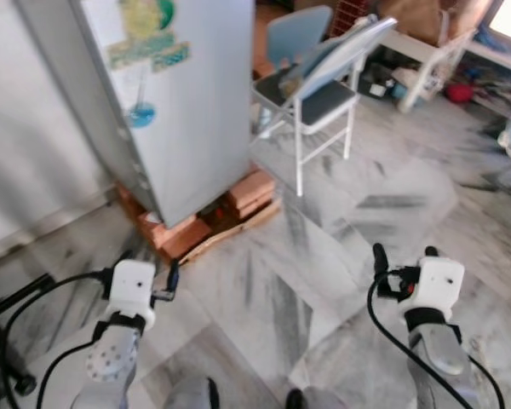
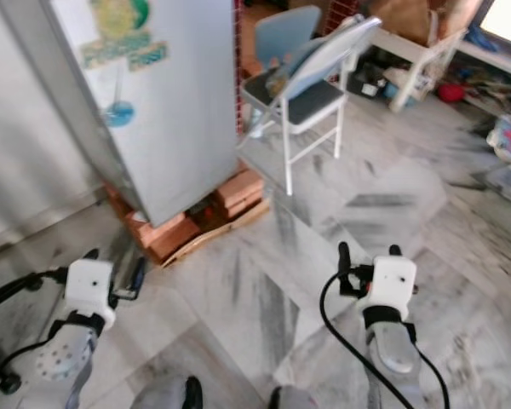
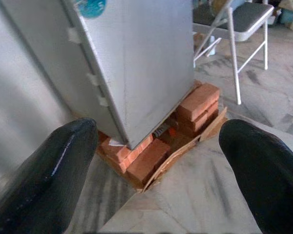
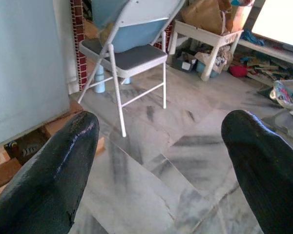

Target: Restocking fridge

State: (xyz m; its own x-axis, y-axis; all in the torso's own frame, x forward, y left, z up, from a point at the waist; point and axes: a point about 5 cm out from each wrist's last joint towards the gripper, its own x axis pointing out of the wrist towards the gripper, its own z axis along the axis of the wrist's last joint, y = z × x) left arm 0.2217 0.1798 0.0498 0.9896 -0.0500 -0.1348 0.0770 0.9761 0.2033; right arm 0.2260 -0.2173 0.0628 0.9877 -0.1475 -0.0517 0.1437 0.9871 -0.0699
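Grey-veined marble floor (image 1: 341, 256) forms the working area. On it, the tall white-grey fridge (image 1: 179, 102) stands with its door closed, raised on stacked red-orange bricks (image 3: 151, 156), probably to keep its base off the floor. Beside the fridge stands a grey folding metal chair (image 1: 324, 94). The left gripper (image 3: 156, 161) points at the fridge base, jaws spread wide, holding nothing. The right gripper (image 4: 158, 161) points past the fridge toward the chair, equally wide and empty. No stock items are visible near the fridge.

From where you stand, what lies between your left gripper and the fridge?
Bare marble floor, then the bricks and cardboard under the fridge. The left gripper, open, shows this in its wrist view.
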